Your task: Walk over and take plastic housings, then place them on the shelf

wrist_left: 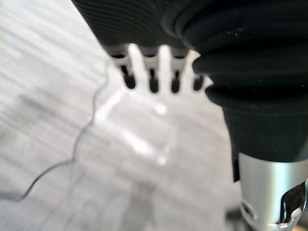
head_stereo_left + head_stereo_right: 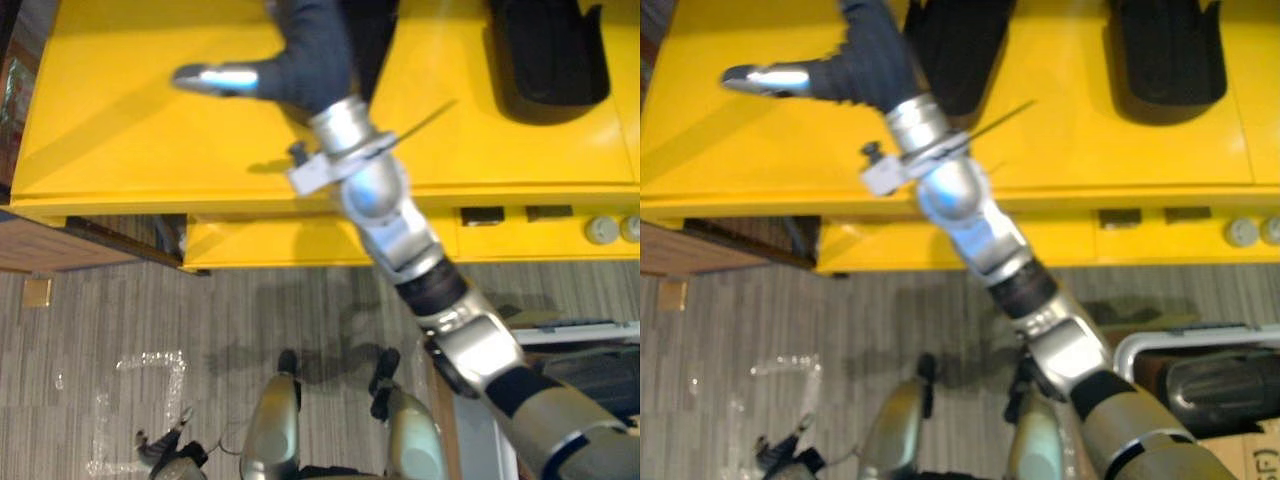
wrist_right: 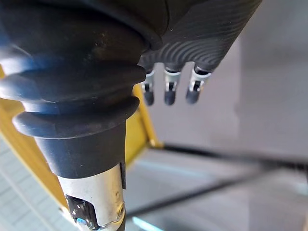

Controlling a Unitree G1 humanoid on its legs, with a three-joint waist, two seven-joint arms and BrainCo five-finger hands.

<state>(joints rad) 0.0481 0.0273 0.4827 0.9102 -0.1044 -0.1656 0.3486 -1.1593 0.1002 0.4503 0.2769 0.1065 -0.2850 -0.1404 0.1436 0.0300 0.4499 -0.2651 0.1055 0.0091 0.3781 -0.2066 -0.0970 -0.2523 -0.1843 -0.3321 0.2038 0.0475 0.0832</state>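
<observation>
Housings point(image 2: 1165, 55), two black ones, lie at the far side of the yellow tabletop point(image 2: 760, 150), one toward its middle point(image 2: 960, 45) and the other toward its right end. I see my right robot hand point(image 2: 875, 55) over the tabletop, just left of the middle housing, thumb stuck out sideways. Its fingers point(image 3: 168, 94) hang straight and hold nothing. My left robot hand point(image 1: 144, 29) hangs low over the floor point(image 2: 300, 310) in front of the tabletop, fingers relaxed and empty.
</observation>
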